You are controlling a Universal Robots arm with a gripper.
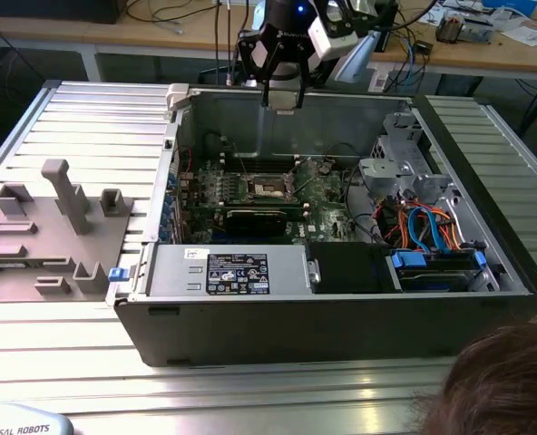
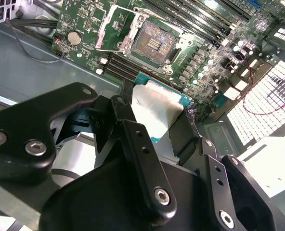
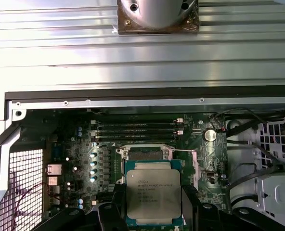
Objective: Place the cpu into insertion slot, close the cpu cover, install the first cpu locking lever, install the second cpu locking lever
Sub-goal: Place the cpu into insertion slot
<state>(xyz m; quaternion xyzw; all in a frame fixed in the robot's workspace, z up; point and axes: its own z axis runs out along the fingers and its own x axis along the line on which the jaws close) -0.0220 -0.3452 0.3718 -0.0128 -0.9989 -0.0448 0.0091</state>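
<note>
- End effector (image 1: 282,98) — black jointed fingers clamp the cpu (image 3: 153,195): flat square, dull silver lid, green edge.
- Insertion slot (image 2: 152,44) — square, dark pin field, uncovered; cpu cover (image 2: 114,30), a thin silver frame, beside it.

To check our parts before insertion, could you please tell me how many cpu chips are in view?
1. The cpu is held in the gripper over the motherboard, high above the empty insertion slot. Another could be hidden behind the gripper.
</note>
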